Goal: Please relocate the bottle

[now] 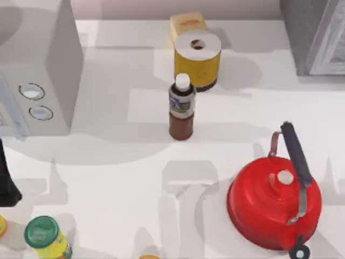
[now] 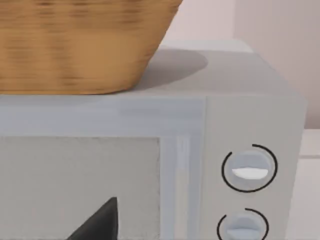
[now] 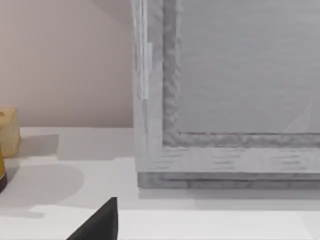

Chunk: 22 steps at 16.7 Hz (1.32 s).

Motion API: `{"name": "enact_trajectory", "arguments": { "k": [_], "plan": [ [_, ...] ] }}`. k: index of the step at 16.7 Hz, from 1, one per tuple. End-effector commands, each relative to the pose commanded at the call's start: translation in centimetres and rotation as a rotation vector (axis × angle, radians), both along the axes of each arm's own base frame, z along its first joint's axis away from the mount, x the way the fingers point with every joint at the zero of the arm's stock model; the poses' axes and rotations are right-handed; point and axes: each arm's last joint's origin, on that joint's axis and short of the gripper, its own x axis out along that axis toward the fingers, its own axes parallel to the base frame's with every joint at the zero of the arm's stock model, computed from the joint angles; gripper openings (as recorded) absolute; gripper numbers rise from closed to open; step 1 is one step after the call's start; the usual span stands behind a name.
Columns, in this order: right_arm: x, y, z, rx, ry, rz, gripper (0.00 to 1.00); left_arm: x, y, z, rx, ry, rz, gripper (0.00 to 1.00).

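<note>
The bottle (image 1: 181, 107) stands upright mid-table, just near of the yellow canister (image 1: 197, 56), ungripped. The left arm (image 1: 6, 181) waits at the left edge; whether either gripper's fingers are apart, I cannot tell.

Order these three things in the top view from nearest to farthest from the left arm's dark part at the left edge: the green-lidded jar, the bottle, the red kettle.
Measured from the left arm at the table's left edge:
1. Green-lidded jar, near left corner, close beside the arm.
2. Bottle, table's middle, before the yellow canister.
3. Red kettle, right side, farthest.
</note>
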Motion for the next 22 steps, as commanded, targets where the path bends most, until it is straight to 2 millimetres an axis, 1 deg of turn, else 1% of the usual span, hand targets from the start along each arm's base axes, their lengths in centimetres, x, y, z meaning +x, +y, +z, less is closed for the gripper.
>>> {"name": "enact_trajectory", "arguments": {
  "k": [3,5,8,10,13,16,17,19,22],
  "plan": [
    [0.0,0.1,0.1,-0.002,0.008,0.006,1.0,0.0,0.0,0.0,0.0,0.0,0.0,1.0],
    [0.2,0.3,0.5,-0.012,0.043,0.032,1.0,0.0,0.0,0.0,0.0,0.0,0.0,1.0],
    [1.0,0.9,2.2,-0.041,0.127,0.089,1.0,0.0,0.0,0.0,0.0,0.0,0.0,1.0],
    [2.2,1.6,3.9,-0.067,0.196,0.138,1.0,0.0,0.0,0.0,0.0,0.0,0.0,1.0],
    [5.4,3.3,6.5,-0.113,0.302,0.23,1.0,0.0,0.0,0.0,0.0,0.0,0.0,1.0],
    [9.8,6.2,8.2,-0.161,0.39,0.345,1.0,0.0,0.0,0.0,0.0,0.0,0.0,1.0],
    [11.3,7.5,8.4,-0.177,0.418,0.388,1.0,0.0,0.0,0.0,0.0,0.0,0.0,1.0],
    [14.0,10.3,8.3,-0.205,0.473,0.476,1.0,0.0,0.0,0.0,0.0,0.0,0.0,1.0],
    [17.1,14.6,7.0,-0.238,0.542,0.6,1.0,0.0,0.0,0.0,0.0,0.0,0.0,1.0]
  ]
}}
